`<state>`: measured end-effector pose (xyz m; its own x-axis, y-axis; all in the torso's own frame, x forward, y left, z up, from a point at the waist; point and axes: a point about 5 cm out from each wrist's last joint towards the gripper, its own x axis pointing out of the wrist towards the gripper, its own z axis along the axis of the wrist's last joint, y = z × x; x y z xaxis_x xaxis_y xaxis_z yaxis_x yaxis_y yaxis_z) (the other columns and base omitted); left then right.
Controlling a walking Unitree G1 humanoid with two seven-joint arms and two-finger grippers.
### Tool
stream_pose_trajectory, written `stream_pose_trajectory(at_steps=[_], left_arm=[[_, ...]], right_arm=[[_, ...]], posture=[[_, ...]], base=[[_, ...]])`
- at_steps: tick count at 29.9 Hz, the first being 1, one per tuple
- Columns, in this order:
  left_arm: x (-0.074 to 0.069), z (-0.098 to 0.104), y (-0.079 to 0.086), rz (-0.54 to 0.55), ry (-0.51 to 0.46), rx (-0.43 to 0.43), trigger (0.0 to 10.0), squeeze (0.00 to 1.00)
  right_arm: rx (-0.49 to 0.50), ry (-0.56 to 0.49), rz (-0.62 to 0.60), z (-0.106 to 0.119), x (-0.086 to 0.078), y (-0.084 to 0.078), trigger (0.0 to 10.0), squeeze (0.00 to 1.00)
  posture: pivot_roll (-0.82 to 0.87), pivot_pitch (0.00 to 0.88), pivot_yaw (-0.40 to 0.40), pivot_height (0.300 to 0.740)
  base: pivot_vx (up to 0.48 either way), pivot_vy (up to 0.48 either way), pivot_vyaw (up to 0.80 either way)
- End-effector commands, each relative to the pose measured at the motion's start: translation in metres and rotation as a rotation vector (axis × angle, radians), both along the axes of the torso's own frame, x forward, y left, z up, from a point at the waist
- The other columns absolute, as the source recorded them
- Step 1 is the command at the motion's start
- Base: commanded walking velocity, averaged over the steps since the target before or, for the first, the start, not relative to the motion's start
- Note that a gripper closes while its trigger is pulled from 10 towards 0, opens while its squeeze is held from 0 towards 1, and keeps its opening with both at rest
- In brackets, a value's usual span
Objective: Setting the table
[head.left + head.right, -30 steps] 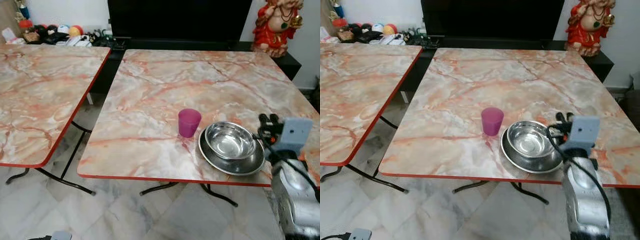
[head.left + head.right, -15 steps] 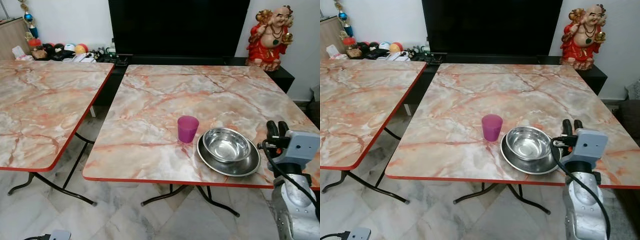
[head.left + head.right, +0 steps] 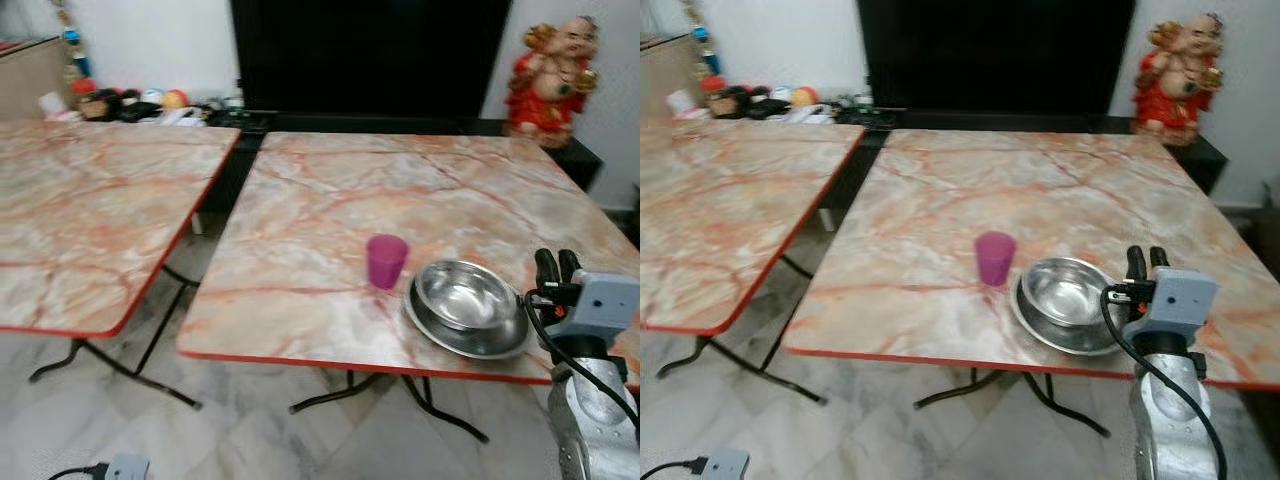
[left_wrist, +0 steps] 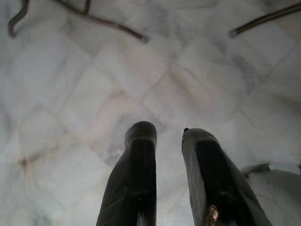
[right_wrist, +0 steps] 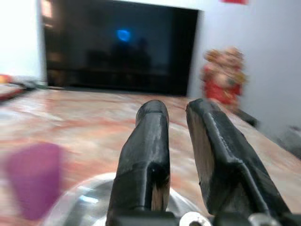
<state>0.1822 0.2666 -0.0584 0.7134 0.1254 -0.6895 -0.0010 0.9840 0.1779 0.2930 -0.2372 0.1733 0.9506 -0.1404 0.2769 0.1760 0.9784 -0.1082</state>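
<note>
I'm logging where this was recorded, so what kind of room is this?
Probably a home living or dining room: two marble-patterned folding tables, a big dark TV against the wall, and a red laughing Buddha statue beside it.

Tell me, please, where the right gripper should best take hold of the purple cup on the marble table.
Probably around the side wall, near mid-height. The purple cup stands upright and widens toward its open rim, so a level pinch should seat well. Come from the robot-facing side, since the steel bowl stands close on its right. The right gripper hovers by that bowl, holding nothing.
</note>
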Motion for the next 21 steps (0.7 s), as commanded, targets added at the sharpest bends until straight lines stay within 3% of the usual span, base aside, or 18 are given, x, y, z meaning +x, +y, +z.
stream_pose_trajectory(at_steps=[1, 12, 21], left_arm=[[-0.008, -0.002, 0.009, 0.047, 0.025, 0.007, 10.0, 0.0], [-0.011, -0.004, 0.004, 0.052, 0.027, -0.007, 10.0, 0.0], [-0.011, -0.004, 0.005, 0.058, 0.027, -0.006, 10.0, 0.0]], right_arm=[[0.035, -0.032, 0.023, 0.005, 0.003, 0.009, 10.0, 0.0], [0.108, -0.001, 0.037, -0.005, 0.01, 0.022, 10.0, 0.0], [0.107, 0.005, 0.068, -0.008, 0.012, 0.034, 10.0, 0.0]], posture=[[-0.07, 0.025, 0.017, 0.74], [-0.06, 0.069, 0.019, 0.74], [-0.06, 0.09, 0.024, 0.74]], base=[[0.0, 0.48, 0.0], [0.0, 0.48, 0.0], [0.0, 0.48, 0.0]])
